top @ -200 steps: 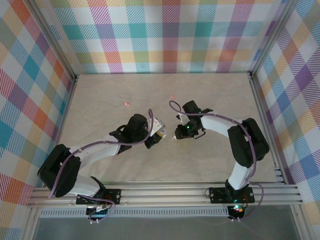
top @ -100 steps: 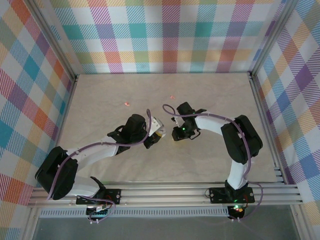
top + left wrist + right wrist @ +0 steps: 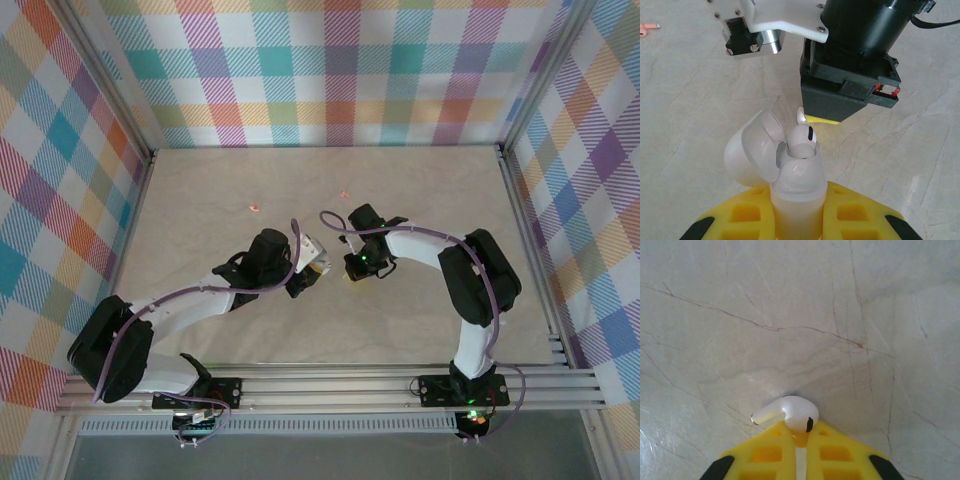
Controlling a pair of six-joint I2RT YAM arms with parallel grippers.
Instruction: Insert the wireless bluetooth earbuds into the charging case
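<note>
— Left side?
— The left gripper (image 3: 799,220) pinches the open white case (image 3: 797,187), one white earbud (image 3: 802,142) seated inside.
— And right?
— The right gripper (image 3: 800,452) is pressed on a second white earbud (image 3: 787,412), close to the table (image 3: 790,315).

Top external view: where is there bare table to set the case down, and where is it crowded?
Bare: the far strip of table between the back wall and the pink earbuds; the near stretch before the front rail. Crowded: the centre, where the left gripper holding the white case faces the right gripper holding a white earbud.
</note>
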